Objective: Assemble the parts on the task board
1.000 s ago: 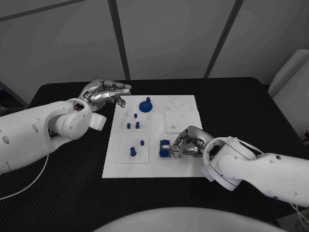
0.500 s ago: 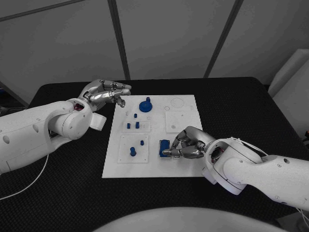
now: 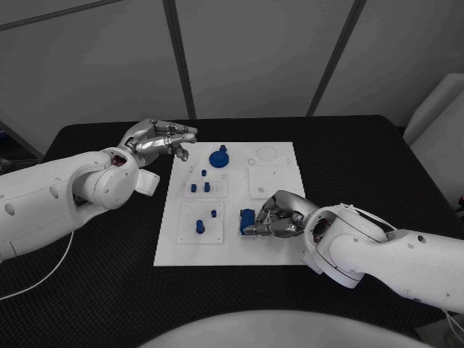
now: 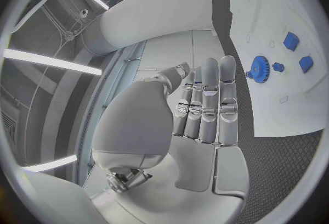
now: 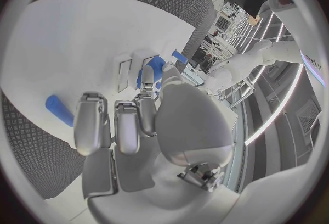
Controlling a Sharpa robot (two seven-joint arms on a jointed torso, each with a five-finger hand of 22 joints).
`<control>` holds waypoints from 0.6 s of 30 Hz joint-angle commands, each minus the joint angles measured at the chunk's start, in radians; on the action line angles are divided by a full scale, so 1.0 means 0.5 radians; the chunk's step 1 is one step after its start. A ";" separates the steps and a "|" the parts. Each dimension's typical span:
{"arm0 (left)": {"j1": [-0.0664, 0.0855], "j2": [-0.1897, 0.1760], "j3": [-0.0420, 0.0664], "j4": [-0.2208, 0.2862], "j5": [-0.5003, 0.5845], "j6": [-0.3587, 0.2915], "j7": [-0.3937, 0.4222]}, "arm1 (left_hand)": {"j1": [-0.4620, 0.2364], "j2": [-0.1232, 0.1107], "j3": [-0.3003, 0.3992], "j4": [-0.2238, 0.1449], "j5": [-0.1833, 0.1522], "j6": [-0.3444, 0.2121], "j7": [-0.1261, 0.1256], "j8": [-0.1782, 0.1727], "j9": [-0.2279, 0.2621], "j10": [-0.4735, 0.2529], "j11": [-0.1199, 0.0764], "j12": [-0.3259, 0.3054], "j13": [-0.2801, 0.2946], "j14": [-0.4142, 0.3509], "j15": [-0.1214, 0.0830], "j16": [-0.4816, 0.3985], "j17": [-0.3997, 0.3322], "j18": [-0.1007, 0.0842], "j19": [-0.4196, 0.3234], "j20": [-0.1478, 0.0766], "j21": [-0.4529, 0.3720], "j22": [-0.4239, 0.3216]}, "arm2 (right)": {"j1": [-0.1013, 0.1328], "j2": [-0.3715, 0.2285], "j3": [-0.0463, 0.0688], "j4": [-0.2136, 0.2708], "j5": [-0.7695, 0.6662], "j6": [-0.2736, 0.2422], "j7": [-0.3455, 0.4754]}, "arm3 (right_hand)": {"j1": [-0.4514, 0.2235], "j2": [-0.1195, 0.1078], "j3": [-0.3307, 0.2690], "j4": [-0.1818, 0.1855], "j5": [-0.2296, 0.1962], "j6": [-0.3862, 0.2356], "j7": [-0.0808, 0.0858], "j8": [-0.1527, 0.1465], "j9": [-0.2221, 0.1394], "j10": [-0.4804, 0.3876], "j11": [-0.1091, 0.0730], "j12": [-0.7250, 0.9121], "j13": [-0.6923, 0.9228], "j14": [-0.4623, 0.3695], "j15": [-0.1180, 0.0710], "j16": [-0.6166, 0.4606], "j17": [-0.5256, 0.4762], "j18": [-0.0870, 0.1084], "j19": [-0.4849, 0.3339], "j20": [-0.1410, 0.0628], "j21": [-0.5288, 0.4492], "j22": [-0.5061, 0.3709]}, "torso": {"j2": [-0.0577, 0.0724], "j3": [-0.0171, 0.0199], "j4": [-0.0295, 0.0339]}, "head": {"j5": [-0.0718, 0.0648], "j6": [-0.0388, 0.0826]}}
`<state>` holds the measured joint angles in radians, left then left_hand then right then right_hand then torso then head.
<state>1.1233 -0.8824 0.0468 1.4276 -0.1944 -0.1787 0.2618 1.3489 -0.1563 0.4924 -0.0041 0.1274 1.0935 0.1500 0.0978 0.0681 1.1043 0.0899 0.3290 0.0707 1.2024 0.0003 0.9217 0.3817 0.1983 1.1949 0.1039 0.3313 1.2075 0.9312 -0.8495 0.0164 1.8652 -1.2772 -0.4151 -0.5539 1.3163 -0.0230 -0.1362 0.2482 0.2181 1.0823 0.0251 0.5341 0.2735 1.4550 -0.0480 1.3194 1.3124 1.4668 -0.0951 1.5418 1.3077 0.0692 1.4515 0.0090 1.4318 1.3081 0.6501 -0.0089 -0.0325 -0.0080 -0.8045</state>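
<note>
Two hands work at the white task board (image 3: pixel 228 250), which lies in the middle of the black desk (image 3: pixel 96 261). Relative to that board, the right hand (image 3: pixel 275 218) sits over its near right part, fingers curled down next to a blue block (image 3: pixel 246 221) that stands beside the board's near left recess. From the head view the fingertips close in on the block's right side; the right wrist view shows a blue piece (image 5: pixel 152 70) just beyond the fingertips (image 5: pixel 147 78), but whether the hand truly grips it I cannot tell. That wrist view also shows a blue cylinder (image 5: pixel 60 110) lying near the board's edge.

The left hand (image 3: pixel 159 140) hovers off the board's far left corner, above the desk and clear of the plate. Its fingers (image 4: pixel 205 106) lie straight and close together in the left wrist view, with nothing between them and the thumb.

On the board itself, a blue gear-like part (image 3: pixel 220 157) stands at the far end, left of a round white recess (image 3: pixel 265 154). Nearer the middle, on the board's left side, several small blue pegs (image 3: pixel 200 186) stand in a square recess. Closer still, another blue peg (image 3: pixel 200 227) stands in the near left recess, just left of the block at the right hand.
</note>
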 commanded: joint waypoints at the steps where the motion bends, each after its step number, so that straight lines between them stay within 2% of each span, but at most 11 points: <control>1: 0.002 0.001 0.001 0.001 0.007 0.021 0.001 | -0.015 0.007 -0.002 0.012 0.000 -0.005 0.007 -0.004 -0.003 -0.013 -0.007 0.011 -0.003 0.000 0.016 -0.009 -0.002 -0.034 0.006 0.008 -0.013 -0.002 | 0.002 0.003 0.000 -0.008 -0.075 0.076 -0.083 | 0.024 0.024 0.001 -0.011 -0.007 0.012 -0.012 0.005 0.004 0.020 -0.002 0.020 0.034 0.190 -0.020 0.012 0.445 -0.039 0.022 0.000 0.015 0.079 | 0.001 0.0000 0.000 | 0.003 -0.004; 8: 0.002 0.001 0.001 -0.001 0.007 0.031 -0.002 | -0.018 0.009 -0.002 0.015 0.000 -0.005 0.007 -0.004 -0.002 -0.014 -0.007 0.012 -0.003 0.000 0.016 -0.009 -0.003 -0.034 0.006 0.009 -0.015 -0.003 | 0.002 -0.008 0.000 -0.008 -0.094 0.089 -0.101 | 0.026 0.034 0.001 -0.012 -0.001 0.018 -0.016 0.007 0.004 0.030 -0.006 0.038 0.055 0.192 -0.023 0.018 0.455 -0.043 0.031 -0.002 0.026 0.097 | -0.002 0.0024 -0.004 | 0.006 -0.007; 12: -0.012 -0.018 0.002 -0.009 0.012 0.041 0.012 | -0.020 0.015 0.001 0.018 0.002 -0.007 0.007 -0.005 -0.003 -0.017 -0.006 0.012 -0.003 -0.004 0.017 -0.013 -0.006 -0.034 0.007 0.009 -0.017 -0.006 | 0.002 -0.017 0.000 -0.003 -0.098 0.098 -0.091 | 0.027 0.015 -0.013 -0.017 0.014 0.020 -0.017 0.006 0.004 0.035 -0.008 0.044 0.062 0.193 -0.025 0.019 0.457 -0.044 0.034 -0.005 0.030 0.104 | 0.001 0.0037 -0.008 | 0.011 0.000; 15: -0.020 -0.037 0.002 -0.034 0.039 0.037 0.018 | -0.020 0.016 0.002 0.018 0.002 -0.008 0.008 -0.006 -0.003 -0.019 -0.006 0.012 -0.003 -0.006 0.017 -0.014 -0.007 -0.034 0.007 0.010 -0.018 -0.007 | 0.002 -0.030 0.000 0.002 -0.100 0.100 -0.088 | 0.027 0.007 -0.019 -0.019 0.018 0.021 -0.017 0.005 0.004 0.034 -0.008 0.042 0.062 0.193 -0.025 0.019 0.457 -0.044 0.033 -0.006 0.030 0.104 | -0.004 0.0010 0.000 | 0.001 -0.007; 18: -0.023 -0.043 0.002 -0.055 0.052 0.036 0.018 | -0.020 0.016 0.002 0.018 0.002 -0.008 0.008 -0.006 -0.003 -0.019 -0.006 0.012 -0.003 -0.006 0.017 -0.014 -0.007 -0.034 0.007 0.010 -0.018 -0.007 | 0.002 -0.041 0.000 0.006 -0.100 0.106 -0.083 | 0.029 0.003 -0.021 -0.022 0.019 0.021 -0.018 0.005 0.004 0.034 -0.008 0.042 0.062 0.193 -0.025 0.019 0.458 -0.045 0.034 -0.006 0.032 0.106 | -0.003 0.0023 0.002 | 0.010 -0.006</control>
<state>1.1106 -0.9045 0.0469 1.4022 -0.1871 -0.1720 0.2612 1.3434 -0.1508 0.4922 0.0016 0.1274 1.0935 0.1500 0.0978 0.0681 1.1006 0.0863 0.3291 0.0707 1.1990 0.0037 0.9178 0.3801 0.1983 1.1949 0.1039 0.3274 1.2052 0.9311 -0.8687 0.0162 1.8642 -1.3166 -0.3769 -0.5933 1.3271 -0.0124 -0.1432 0.2413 0.2228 1.0893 0.0181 0.5341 0.2743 1.4597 -0.0499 1.3360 1.3127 1.4667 -0.1020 1.5468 1.3076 0.0535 1.4621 0.0053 1.4434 1.3079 0.6493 -0.0077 -0.0339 -0.0052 -0.8070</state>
